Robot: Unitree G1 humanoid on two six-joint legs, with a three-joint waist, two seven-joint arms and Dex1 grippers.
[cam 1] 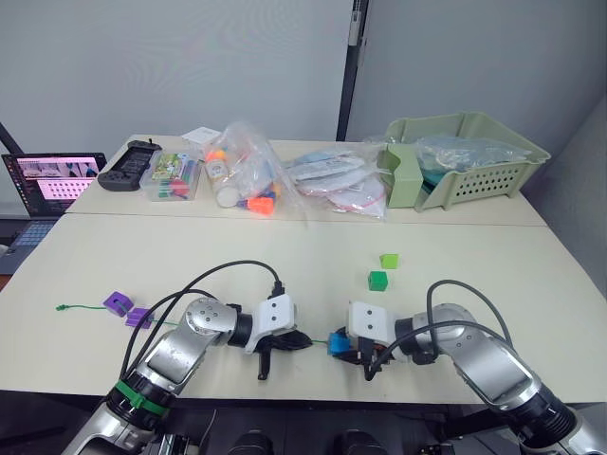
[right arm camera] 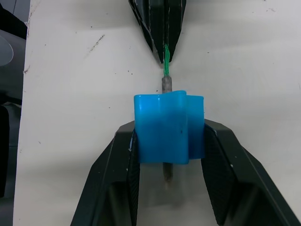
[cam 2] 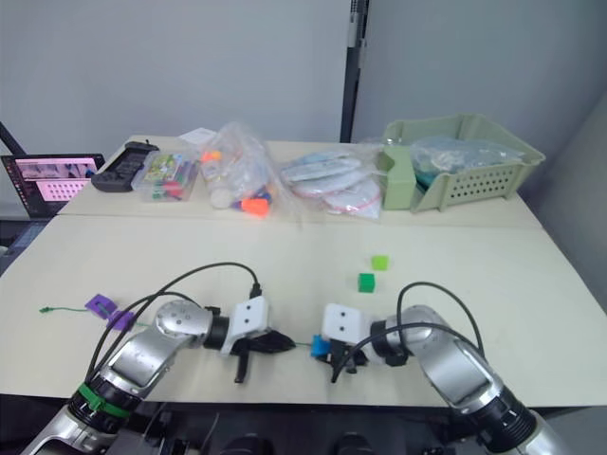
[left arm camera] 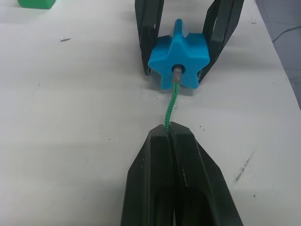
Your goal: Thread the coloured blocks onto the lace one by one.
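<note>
My right gripper point(right arm camera: 169, 141) is shut on the bright blue block point(right arm camera: 168, 129), holding it just above the table near the front edge. My left gripper point(left arm camera: 168, 129) is shut on the green lace point(left arm camera: 170, 106) a short way behind its stiff pale tip. The tip enters the blue block's hole point(left arm camera: 178, 74) and pokes out the far side point(right arm camera: 167, 175). The lace trails left across the table point(cam 1: 85, 307), with two purple blocks point(cam 1: 118, 302) point(cam 1: 138, 317) on it. A dark green block point(cam 1: 378, 280) and a light green block point(cam 1: 389, 260) lie loose behind my right gripper.
Along the table's back stand a black controller point(cam 1: 128, 166), a clear box of coloured pieces point(cam 1: 175, 177), bagged toys point(cam 1: 242, 175), flat plastic packets point(cam 1: 337, 180) and a pale green basket point(cam 1: 465, 161). A laptop point(cam 1: 52, 180) sits off the left edge.
</note>
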